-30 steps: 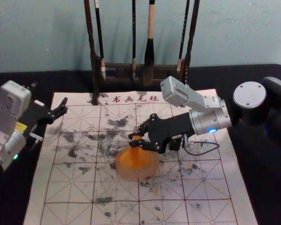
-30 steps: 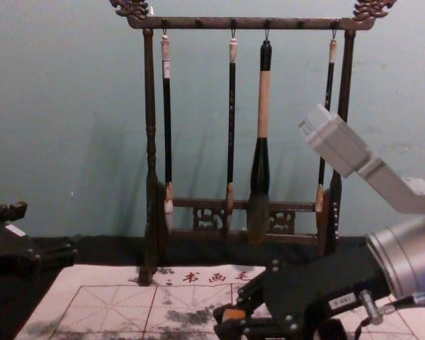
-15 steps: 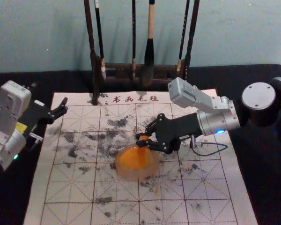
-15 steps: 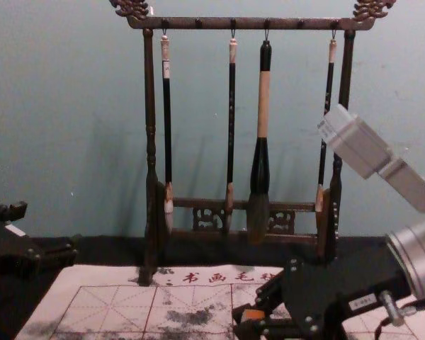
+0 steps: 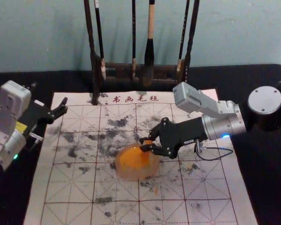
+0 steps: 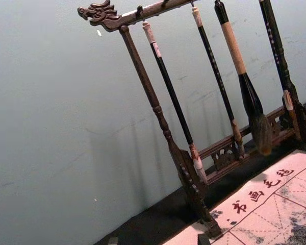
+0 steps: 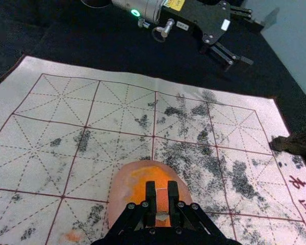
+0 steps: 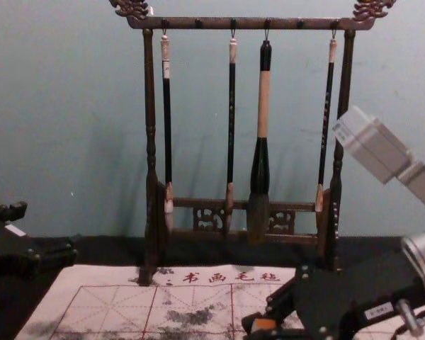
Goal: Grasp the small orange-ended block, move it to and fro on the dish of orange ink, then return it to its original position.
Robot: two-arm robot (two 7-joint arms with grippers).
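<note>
My right gripper [image 5: 143, 144] has the small orange block [image 7: 162, 201] clamped in its jaws, at the far right side of the ink dish [image 5: 125, 174] on the mat [image 5: 75, 187]. My left gripper [image 5: 65, 106], jaws spread, hangs at far left.

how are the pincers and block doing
Right pincer clamped on block, at ink dish. Left pincer open, far left of mat. No obstruction apparent.
</note>
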